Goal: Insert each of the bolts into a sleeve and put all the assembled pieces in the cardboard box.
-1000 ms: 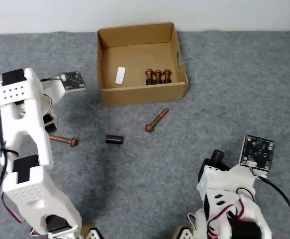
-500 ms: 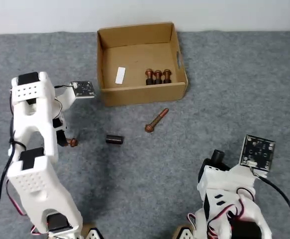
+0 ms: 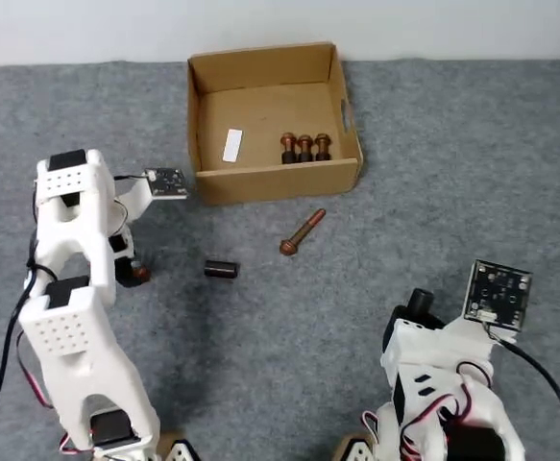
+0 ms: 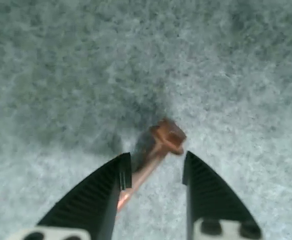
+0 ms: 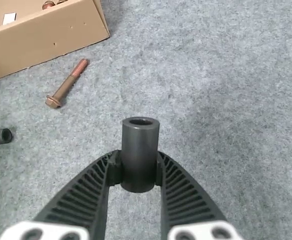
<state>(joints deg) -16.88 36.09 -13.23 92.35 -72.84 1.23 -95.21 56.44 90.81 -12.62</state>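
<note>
Left gripper stands low over the grey mat, and we find its fingers apart, straddling a copper bolt. That bolt lies flat on the mat with its shank running back between the fingers, close to one of them, and its hex head just past the tips. We cannot tell whether the near finger touches the shank.

Right gripper is clamped on a dark sleeve, which stands upright between the fingertips with its open bore facing up, above the mat.

Ahead of the right gripper, well apart, we note a second bolt lying flat and at a slant. A loose sleeve lies on its side between that bolt and the left gripper, touching neither. Beyond both sits the cardboard box, open at the top. Inside it, three assembled pieces lie side by side near the front wall, with a white slip apart from them.
</note>
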